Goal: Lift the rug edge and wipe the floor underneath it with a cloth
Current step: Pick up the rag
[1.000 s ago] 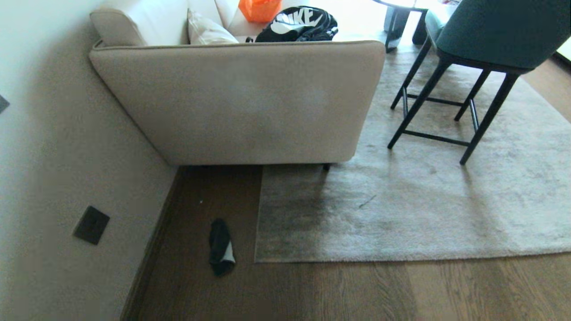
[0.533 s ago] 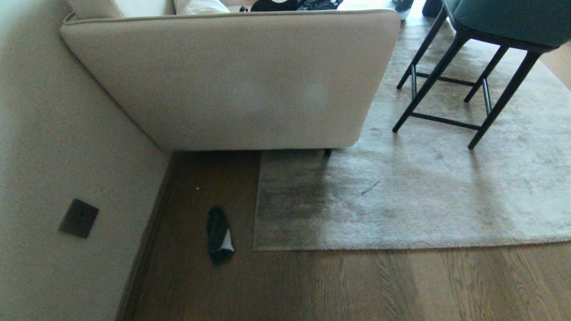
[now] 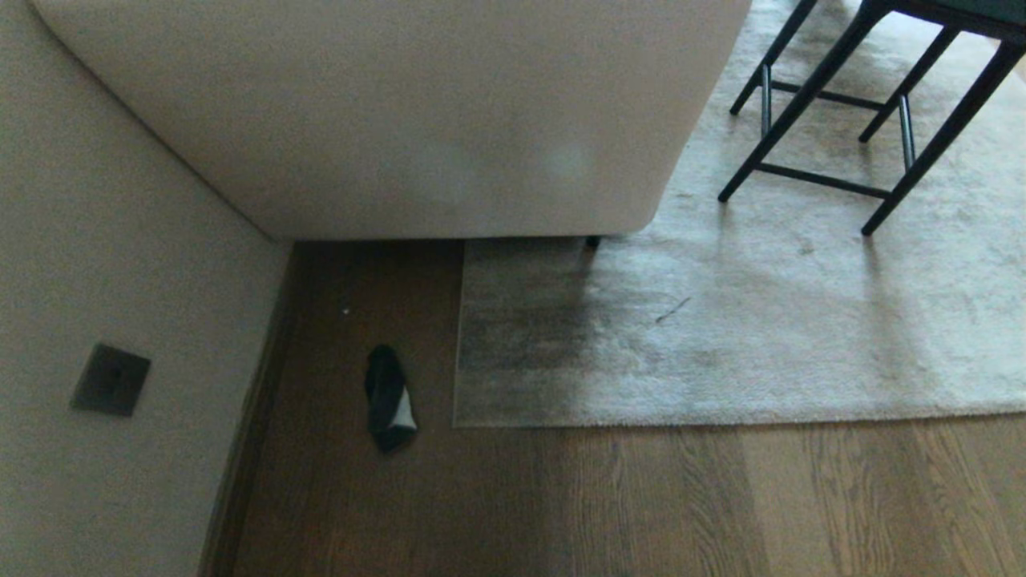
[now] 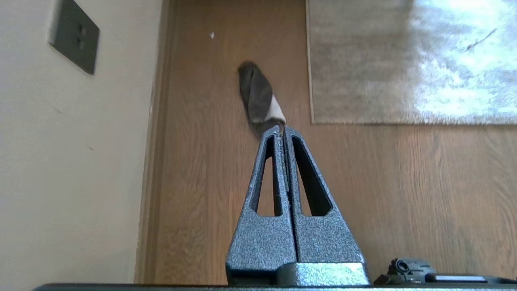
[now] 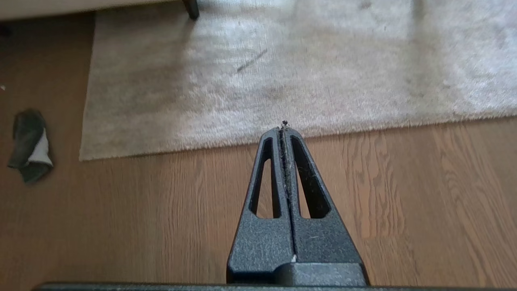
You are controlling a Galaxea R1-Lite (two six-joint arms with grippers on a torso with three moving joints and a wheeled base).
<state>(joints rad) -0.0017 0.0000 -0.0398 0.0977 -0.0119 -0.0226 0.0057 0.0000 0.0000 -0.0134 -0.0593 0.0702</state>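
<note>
Left gripper (image 4: 281,130): two dark grey fingers (image 4: 268,190) with a speckled, hammered-metal finish, each tapering to a narrow tip and pierced by one long triangular slot. Behind the fingers, a flat grey base block; beside it, a small black round fitting (image 4: 404,266). Right gripper (image 5: 282,129): identical build, with pale fluff along the seam and tips.

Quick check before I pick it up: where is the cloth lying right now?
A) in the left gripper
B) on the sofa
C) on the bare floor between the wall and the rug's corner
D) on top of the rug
C: the cloth lies crumpled on the wooden floor, beside the rug edge and apart from it, with the wall on its other side; the left gripper is shut and holds nothing.
</note>
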